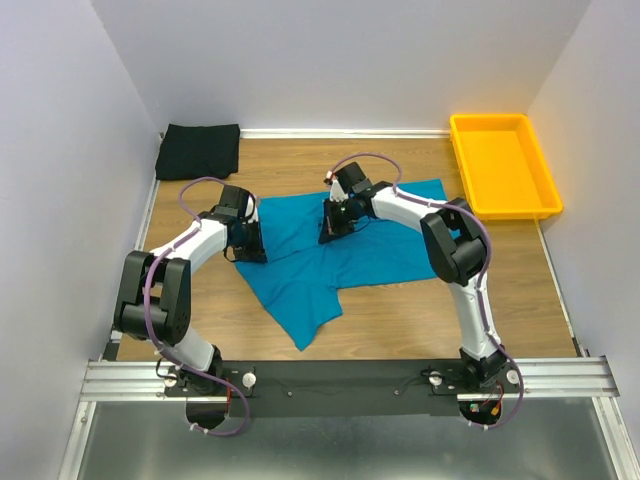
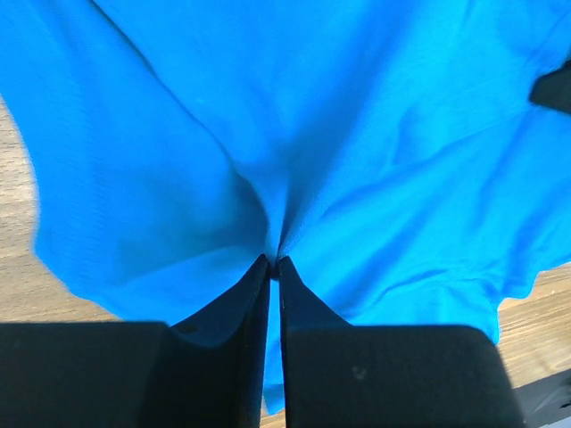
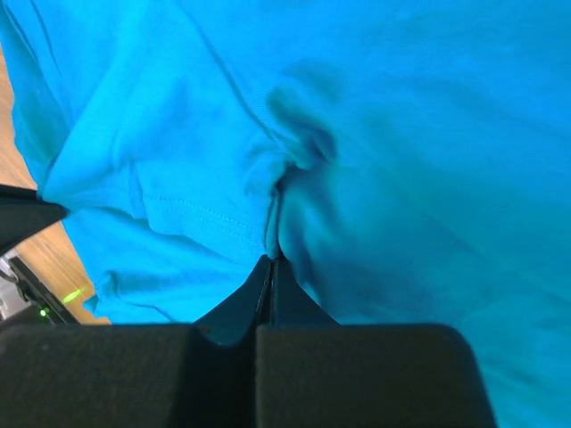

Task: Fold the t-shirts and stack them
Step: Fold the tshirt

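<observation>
The teal-blue t-shirt [image 1: 345,255] lies spread and rumpled across the middle of the wooden desk [image 1: 420,310], with one flap of it running out toward the near edge. The left gripper [image 2: 273,260] is down at the shirt's left edge, its fingers pressed together on a pinch of the blue cloth; the left wrist view shows folds fanning out from the tips. The right gripper [image 3: 270,259] is down on the shirt nearer the far edge, about midway across the desk. Its fingers are likewise clamped on a gathered pleat of the same cloth, and a stitched hem runs just beside the tips. The two grippers are apart, with a stretch of the shirt between them. The black t-shirt [image 1: 198,151] lies as a flat, roughly rectangular bundle in the far left corner of the desk, against the wall and well apart from the teal one. A yellow plastic tray [image 1: 500,165] sits in the far right corner, near the far right corner of the teal shirt but not touching it
</observation>
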Controlling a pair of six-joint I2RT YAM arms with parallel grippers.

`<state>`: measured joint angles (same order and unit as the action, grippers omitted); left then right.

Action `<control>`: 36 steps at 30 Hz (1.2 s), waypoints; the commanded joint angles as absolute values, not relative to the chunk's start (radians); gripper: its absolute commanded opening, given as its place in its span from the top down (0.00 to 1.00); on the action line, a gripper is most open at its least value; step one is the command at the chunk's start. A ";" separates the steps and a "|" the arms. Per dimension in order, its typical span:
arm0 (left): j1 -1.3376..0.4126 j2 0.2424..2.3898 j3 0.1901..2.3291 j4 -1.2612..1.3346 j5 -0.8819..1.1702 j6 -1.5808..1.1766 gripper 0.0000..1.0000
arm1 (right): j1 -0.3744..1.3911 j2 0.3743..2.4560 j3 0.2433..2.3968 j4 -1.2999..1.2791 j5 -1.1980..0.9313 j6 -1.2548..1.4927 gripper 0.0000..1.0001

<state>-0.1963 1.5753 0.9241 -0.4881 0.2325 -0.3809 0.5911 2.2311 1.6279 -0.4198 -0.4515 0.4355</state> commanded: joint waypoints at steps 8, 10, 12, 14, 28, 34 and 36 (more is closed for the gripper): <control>-0.190 1.583 0.936 -0.508 0.219 -0.362 0.85 | 0.561 2.215 1.683 -0.566 -0.571 0.350 0.99; -0.190 1.586 0.951 -0.514 0.218 -0.364 0.85 | 0.560 2.218 1.704 -0.571 -0.604 0.359 0.96; -0.190 1.591 0.959 -0.511 0.216 -0.364 0.85 | 0.561 2.224 1.718 -0.571 -0.627 0.376 0.96; -0.189 1.595 0.959 -0.511 0.210 -0.364 0.85 | 0.563 2.241 1.739 -0.568 -0.638 0.385 0.96; -0.166 1.566 0.977 -0.549 0.201 -0.345 0.85 | 0.575 2.246 1.735 -0.575 -0.618 0.454 0.93; -0.166 1.571 0.945 -0.549 0.210 -0.345 0.84 | 0.577 2.238 1.683 -0.591 -0.617 0.457 0.93; -0.166 1.580 0.934 -0.535 0.210 -0.347 0.84 | 0.574 2.238 1.664 -0.597 -0.594 0.450 0.93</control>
<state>-0.1696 1.5898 0.9562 -0.5278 0.1963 -0.3614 0.5686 2.2402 1.6978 -0.5526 -0.5995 0.4461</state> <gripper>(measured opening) 0.157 0.072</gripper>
